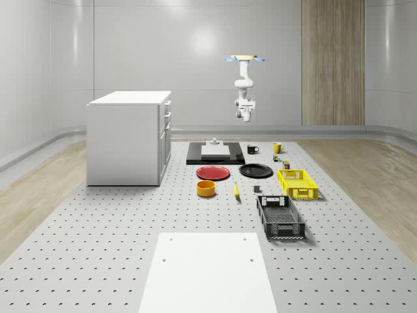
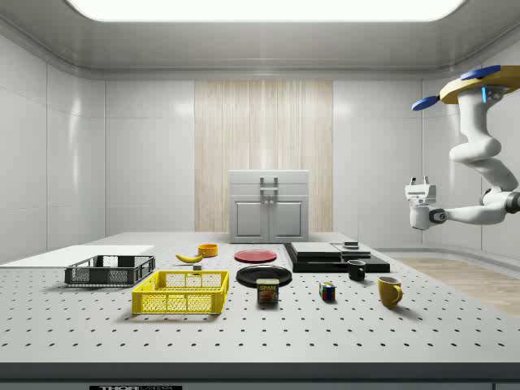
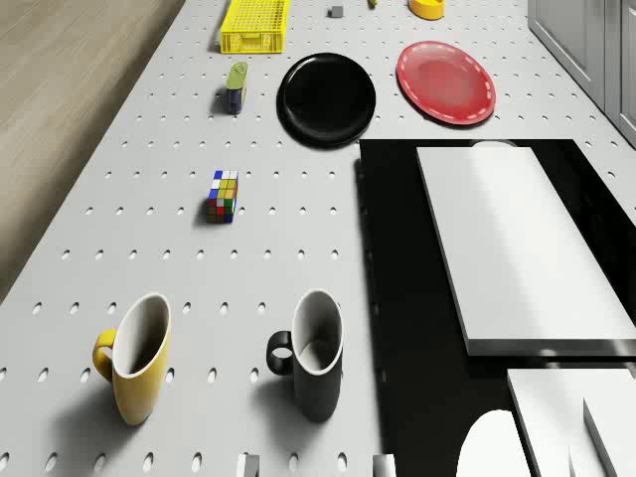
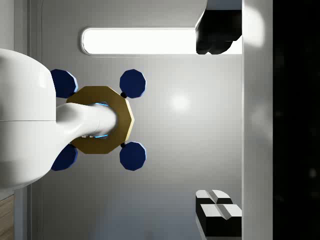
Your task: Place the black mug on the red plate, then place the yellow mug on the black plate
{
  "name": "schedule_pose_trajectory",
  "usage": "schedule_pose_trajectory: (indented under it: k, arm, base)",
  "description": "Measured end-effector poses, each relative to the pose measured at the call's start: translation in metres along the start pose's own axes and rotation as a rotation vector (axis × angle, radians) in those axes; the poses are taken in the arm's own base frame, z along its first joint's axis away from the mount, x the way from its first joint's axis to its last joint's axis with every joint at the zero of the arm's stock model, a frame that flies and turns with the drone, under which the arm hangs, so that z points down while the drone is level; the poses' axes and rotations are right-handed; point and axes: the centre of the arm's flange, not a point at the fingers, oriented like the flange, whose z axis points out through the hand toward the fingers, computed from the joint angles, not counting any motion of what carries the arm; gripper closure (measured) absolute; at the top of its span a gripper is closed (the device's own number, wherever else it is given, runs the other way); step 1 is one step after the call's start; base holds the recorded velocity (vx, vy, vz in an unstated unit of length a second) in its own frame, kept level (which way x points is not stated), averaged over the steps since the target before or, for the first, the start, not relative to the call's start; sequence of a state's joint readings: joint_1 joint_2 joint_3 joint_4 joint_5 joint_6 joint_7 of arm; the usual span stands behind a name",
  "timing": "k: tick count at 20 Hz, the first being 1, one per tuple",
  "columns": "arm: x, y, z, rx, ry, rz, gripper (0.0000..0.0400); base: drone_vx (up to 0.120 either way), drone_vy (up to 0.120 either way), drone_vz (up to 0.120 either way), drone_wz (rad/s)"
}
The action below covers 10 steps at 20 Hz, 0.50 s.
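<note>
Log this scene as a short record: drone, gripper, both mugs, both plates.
drone: hovers high above the table's far end, beyond the mugs
gripper: held high in the air, holding nothing
black mug: upright on the table, beside the black slab
yellow mug: upright, next to the black mug
red plate: bare
black plate: bare, beside the red plate

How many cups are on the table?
2. The black mug stands beside the black slab. The yellow mug stands beside it, farther from the slab. Both are upright, neither on a plate. I see no others.
</note>
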State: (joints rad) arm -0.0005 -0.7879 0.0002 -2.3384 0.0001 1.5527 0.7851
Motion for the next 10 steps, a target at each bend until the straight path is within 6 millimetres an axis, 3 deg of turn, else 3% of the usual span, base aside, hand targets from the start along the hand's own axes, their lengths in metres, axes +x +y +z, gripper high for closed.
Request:
schedule_pose_trajectory:
  k: [10]
  arm:
    - [-0.001, 0.001, -0.066, 0.006, 0.006, 0.000, 0.0000]
  base:
    - [0.000, 0.000, 0.000, 0.000]
